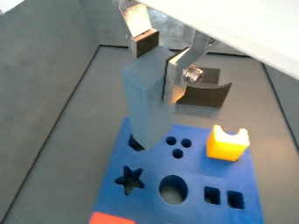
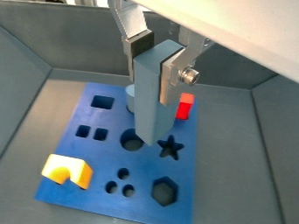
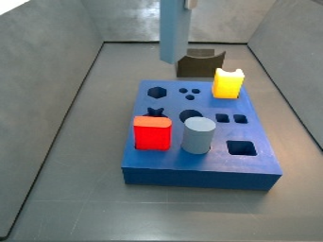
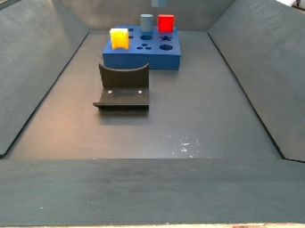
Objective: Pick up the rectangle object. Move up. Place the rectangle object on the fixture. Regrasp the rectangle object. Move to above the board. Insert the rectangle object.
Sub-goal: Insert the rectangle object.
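- Clamped between my fingers (image 1: 145,39), the rectangle object (image 1: 149,103) hangs upright; my gripper (image 2: 153,45) holds its top end, jaws narrow on it.
- Below lies the board (image 2: 87,157); the bar's lower end hangs well above it, not touching.
- Beyond stands the fixture (image 3: 197,64), empty.
- I judge this the move above the board; next I must line the bar with its matching hole and descend straight.

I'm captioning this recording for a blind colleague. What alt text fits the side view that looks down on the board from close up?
The rectangle object hangs upright above the back of the board; the gripper holding it is out of frame. On the board stand a red cube, a grey cylinder and a yellow block; the fixture sits behind.
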Motion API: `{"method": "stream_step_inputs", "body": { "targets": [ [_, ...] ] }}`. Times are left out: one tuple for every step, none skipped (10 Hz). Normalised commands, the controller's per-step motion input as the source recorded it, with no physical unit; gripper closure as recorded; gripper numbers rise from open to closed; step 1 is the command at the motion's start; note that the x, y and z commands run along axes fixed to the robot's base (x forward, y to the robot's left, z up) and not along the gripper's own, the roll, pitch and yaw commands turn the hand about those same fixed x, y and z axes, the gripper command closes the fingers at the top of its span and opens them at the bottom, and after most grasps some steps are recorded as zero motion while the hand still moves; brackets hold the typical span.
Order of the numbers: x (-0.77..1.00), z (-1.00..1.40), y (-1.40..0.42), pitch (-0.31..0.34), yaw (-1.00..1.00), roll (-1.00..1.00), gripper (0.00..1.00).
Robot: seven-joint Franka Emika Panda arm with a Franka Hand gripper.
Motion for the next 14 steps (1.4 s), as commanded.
{"method": "stream_step_inputs", "body": {
  "targets": [
    [1.0,-0.11,0.0,0.006,-0.13,-0.34,1.0],
    [1.0,-0.16,0.0,0.0,-0.06,-0.37,1.0],
    [1.0,-0.17,0.0,0.0,-0.09,-0.38,1.0],
    [1.0,-0.24,0.0,0.0,-0.08,-0.34,1.0],
    [1.0,-0.35,0.0,0.0,-0.12,-0.28,1.0],
    [0.97,-0.39,-0.02,0.0,-0.18,-0.25,1.0],
    [0.94,-0.39,-0.05,0.0,-0.2,-0.27,1.0],
    [0.92,-0.37,-0.08,0.0,-0.21,-0.28,1.0],
    [0.93,-0.33,-0.13,0.0,-0.18,-0.32,1.0],
    [0.73,-0.34,-0.29,0.0,-0.27,-0.25,1.0],
    [0.0,-0.27,-0.23,-0.214,-0.88,-0.09,1.0],
    [0.16,-0.16,-0.38,-0.111,-0.7,0.0,1.0],
    [-0.01,0.0,0.0,0.0,0.01,0.0,1.0],
    [0.0,-0.06,-0.07,0.0,0.0,0.0,1.0]
  ]
}}
